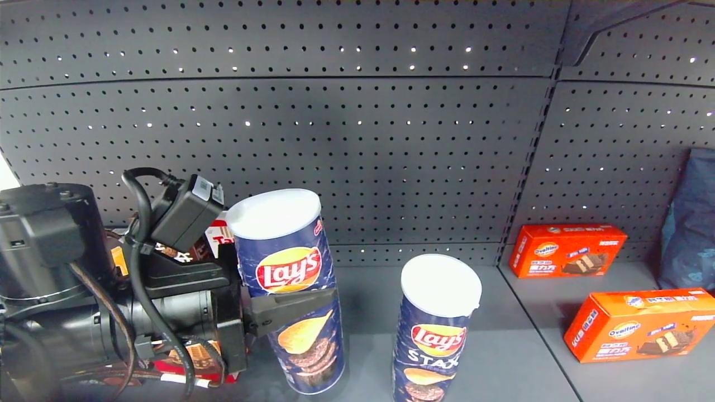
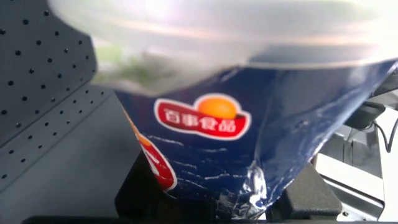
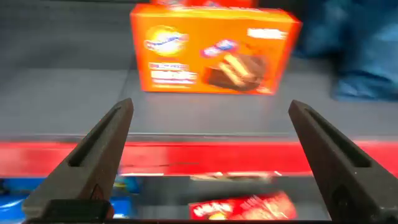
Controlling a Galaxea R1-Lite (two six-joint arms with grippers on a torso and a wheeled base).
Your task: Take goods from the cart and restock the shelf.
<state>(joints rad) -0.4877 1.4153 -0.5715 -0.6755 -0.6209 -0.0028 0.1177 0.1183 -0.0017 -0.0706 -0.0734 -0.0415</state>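
My left gripper [image 1: 293, 307] is shut on a blue chip can [image 1: 285, 262] with a white lid, gripping its middle from the left. The can leans slightly, its base close to the grey shelf floor [image 1: 368, 301]. In the left wrist view the can [image 2: 249, 124] is very near, its wrapper creased between the dark fingers [image 2: 308, 199]. A second, matching can [image 1: 438, 329] stands upright just to the right, apart from the held one. My right gripper [image 3: 214, 168] is open and holds nothing; it hangs in front of the shelf's red edge strip [image 3: 205, 158], facing an orange box [image 3: 211, 50].
Two orange snack boxes [image 1: 567, 250] [image 1: 642, 324] lie in the right shelf bay, with a blue bag [image 1: 692, 223] behind them. Red and brown boxes [image 1: 215, 237] sit behind my left arm. A perforated back panel [image 1: 357, 139] closes the shelf. A red package [image 3: 242, 208] lies on a lower level.
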